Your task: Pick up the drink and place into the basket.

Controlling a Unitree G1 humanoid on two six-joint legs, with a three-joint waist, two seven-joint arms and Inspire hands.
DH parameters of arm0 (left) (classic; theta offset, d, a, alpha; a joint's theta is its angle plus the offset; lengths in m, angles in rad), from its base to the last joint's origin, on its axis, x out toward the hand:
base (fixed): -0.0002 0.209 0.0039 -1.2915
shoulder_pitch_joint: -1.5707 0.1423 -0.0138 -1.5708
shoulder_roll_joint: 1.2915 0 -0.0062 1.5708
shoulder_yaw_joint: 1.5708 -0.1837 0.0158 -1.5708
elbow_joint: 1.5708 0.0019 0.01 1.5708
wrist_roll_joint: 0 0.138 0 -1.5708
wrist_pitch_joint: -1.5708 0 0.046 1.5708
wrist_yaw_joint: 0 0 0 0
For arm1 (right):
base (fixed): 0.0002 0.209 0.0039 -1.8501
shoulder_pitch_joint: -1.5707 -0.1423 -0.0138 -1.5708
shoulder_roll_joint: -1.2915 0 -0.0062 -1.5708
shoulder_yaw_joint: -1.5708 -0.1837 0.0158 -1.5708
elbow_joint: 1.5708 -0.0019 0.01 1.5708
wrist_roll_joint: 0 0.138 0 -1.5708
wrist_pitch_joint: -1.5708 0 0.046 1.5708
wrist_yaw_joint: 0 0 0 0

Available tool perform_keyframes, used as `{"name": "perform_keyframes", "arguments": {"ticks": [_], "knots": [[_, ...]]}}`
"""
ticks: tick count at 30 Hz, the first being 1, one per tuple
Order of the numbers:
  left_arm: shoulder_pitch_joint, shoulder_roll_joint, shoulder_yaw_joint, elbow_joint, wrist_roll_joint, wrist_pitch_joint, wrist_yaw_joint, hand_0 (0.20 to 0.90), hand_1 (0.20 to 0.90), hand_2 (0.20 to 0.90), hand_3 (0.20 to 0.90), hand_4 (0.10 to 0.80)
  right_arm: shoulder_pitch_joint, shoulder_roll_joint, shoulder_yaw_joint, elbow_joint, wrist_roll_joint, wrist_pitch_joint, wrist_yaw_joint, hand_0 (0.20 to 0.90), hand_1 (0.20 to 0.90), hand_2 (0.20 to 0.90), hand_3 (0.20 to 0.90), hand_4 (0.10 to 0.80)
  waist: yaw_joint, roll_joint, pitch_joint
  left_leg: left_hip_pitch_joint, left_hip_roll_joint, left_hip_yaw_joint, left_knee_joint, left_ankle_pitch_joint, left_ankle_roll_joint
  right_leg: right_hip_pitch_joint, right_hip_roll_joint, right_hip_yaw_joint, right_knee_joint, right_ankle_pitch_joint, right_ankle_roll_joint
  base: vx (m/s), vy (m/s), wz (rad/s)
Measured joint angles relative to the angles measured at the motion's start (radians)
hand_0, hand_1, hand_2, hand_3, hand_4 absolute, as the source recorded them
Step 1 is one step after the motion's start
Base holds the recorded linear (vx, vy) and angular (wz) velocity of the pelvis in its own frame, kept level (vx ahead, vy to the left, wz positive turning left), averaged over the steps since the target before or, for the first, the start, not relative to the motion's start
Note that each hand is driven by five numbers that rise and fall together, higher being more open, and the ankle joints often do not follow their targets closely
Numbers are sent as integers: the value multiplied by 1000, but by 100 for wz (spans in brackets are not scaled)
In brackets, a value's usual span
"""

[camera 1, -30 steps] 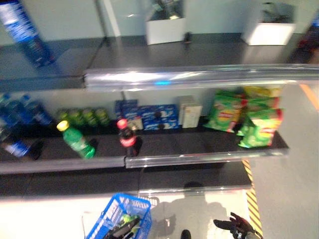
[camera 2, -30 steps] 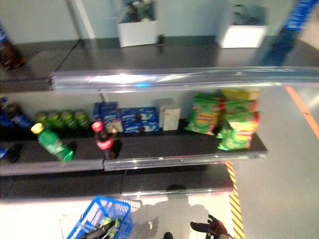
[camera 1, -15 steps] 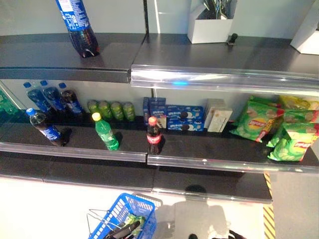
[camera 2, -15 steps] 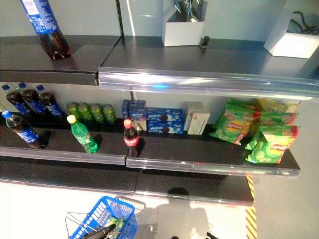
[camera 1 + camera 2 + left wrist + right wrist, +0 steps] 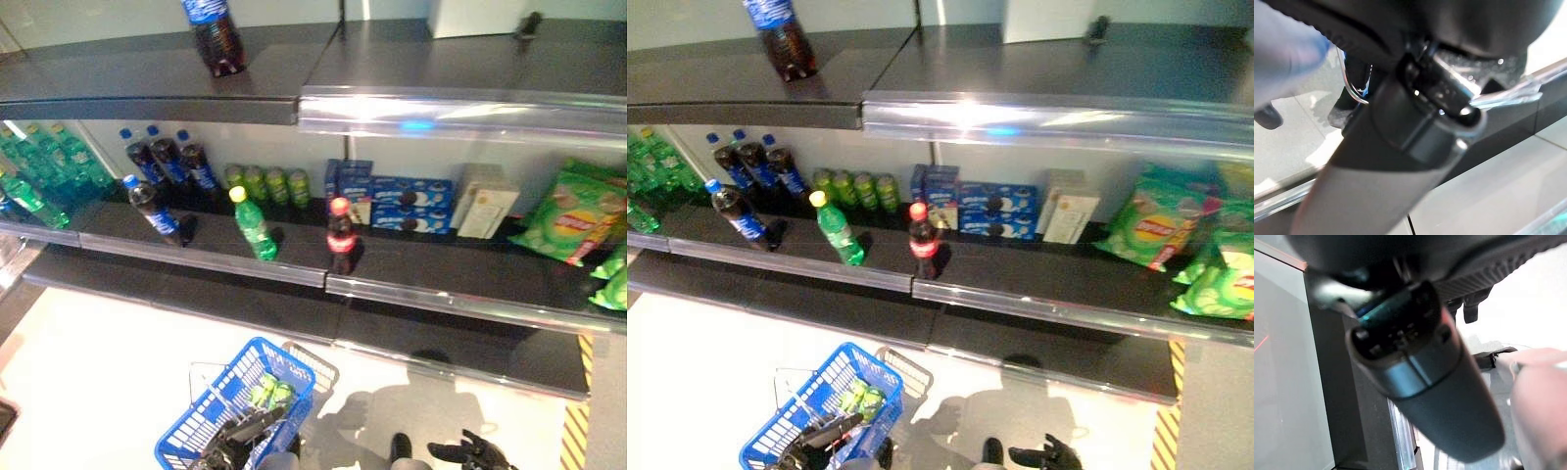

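On the middle shelf stand a green bottle with a yellow cap (image 5: 253, 223), a cola bottle with a red cap (image 5: 340, 235) and a leaning dark bottle with a blue cap (image 5: 157, 209). The blue wire basket (image 5: 227, 401) hangs low in front of the shelves, with green cans (image 5: 271, 390) inside. My left hand (image 5: 227, 448) is curled round its black handle. My right hand (image 5: 1050, 456) hangs at the bottom edge with its fingers spread, holding nothing and far below the shelf.
A large cola bottle (image 5: 216, 37) stands on the top shelf. Behind the front bottles are more bottles (image 5: 167, 159), green cans (image 5: 266, 183), blue biscuit boxes (image 5: 397, 191) and green snack bags (image 5: 568, 215). Yellow-black floor tape (image 5: 571, 441) runs at the lower right.
The camera has swung left and down, so the shelves shifted in view. The bottles stand as before. My right hand shows again at the bottom edge.
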Motion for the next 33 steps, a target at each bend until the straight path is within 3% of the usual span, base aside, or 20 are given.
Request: {"name": "perform_keyframes", "arguments": {"ticks": [3, 5, 7, 14, 16, 17, 20, 21, 22, 24, 30, 33], "knots": [[38, 48, 36, 9, -24, 18, -5, 300, 300, 300, 200, 100, 42, 61, -26, 14, -28, -14, 6, 900, 900, 900, 900, 800, 6, -89, -21, 33, -87, 30, -22, -8, 60, 10, -87, 4, 7, 10, -9, 168, 287, -12], [45, 76, 39, 13, -30, 31, -4, 300, 300, 300, 200, 100, 67, 97, -30, 14, -42, -14, 6, 900, 900, 900, 900, 800, 25, -118, -30, 47, -96, 43, -20, -14, 69, 10, -93, -29, 14, 36, -21, 131, 232, -16], [58, 93, 38, 18, -26, 40, -3, 300, 300, 300, 200, 100, 74, 104, -40, 13, -43, -13, 6, 900, 900, 900, 900, 800, 24, -140, -42, 60, -107, 45, -20, -28, 87, 11, -105, -48, 40, 56, -16, 88, 184, -2], [43, 87, -15, 53, -3, 48, -2, 300, 300, 300, 200, 100, 47, 83, -40, 10, -40, -22, 6, 900, 900, 900, 900, 800, 21, -117, -33, 103, -119, 40, -24, -58, 141, -119, -131, 15, 354, 91, -1, 71, 145, 3], [47, 95, -19, 54, 9, 47, 0, 300, 300, 300, 200, 100, 41, 91, -29, 13, -40, -22, 10, 900, 900, 900, 900, 800, 9, -121, -37, 117, -116, 31, -21, -60, 152, -142, -98, 52, 391, 22, 10, 68, -95, 14], [46, 96, -22, 54, 11, 46, 0, 300, 300, 300, 200, 100, 40, 94, -20, 14, -32, -22, 17, 900, 900, 900, 900, 800, -1, -122, -37, 114, -116, 13, -20, -58, 155, -141, -54, 73, 344, -12, 11, 63, -135, 29], [45, 97, -22, 55, 17, 42, 0, 300, 300, 300, 200, 100, 39, 105, -16, 22, -22, -22, 37, 900, 900, 900, 900, 800, -19, -121, -37, 111, -115, -20, -20, -59, 156, -116, 23, 80, 173, -24, 11, 23, -170, 29], [47, 98, -24, 55, 17, 39, 0, 300, 300, 300, 200, 100, 37, 108, -14, 22, -21, -22, 45, 900, 900, 900, 900, 800, -26, -124, -39, 110, -119, -22, -20, -60, 154, -113, 38, 94, 139, -6, -5, -12, -174, 34], [52, 98, -27, 55, 17, 38, 0, 300, 300, 300, 200, 100, 39, 111, -11, 24, -21, -22, 53, 900, 900, 900, 900, 800, -31, -140, -49, 113, -139, -23, -20, -68, 147, -113, 34, 90, 121, 47, -9, -12, -185, 13], [60, 90, -28, 55, 16, 38, 1, 300, 300, 300, 200, 100, 30, 110, -7, 22, -21, -22, 56, 900, 900, 900, 900, 800, -21, -141, -58, 115, -141, -16, -21, -79, 135, -89, 34, 94, 77, 35, 1, 9, -140, -12], [84, 76, -9, 61, 15, 37, 4, 300, 300, 300, 200, 100, 20, 106, 3, 21, -21, -3, 59, 900, 900, 900, 900, 800, -1, -98, -96, 136, -81, -17, -20, -98, 92, -26, 90, 65, 4, 38, -35, 38, -113, 4], [87, 76, 2, 61, 15, 37, 5, 300, 300, 300, 200, 100, 10, 98, 3, 16, -22, 4, 58, 900, 900, 900, 900, 800, 3, -90, -97, 136, -70, -19, -20, -96, 84, -25, 100, 61, 5, 38, -43, 6, -24, 1]]}}
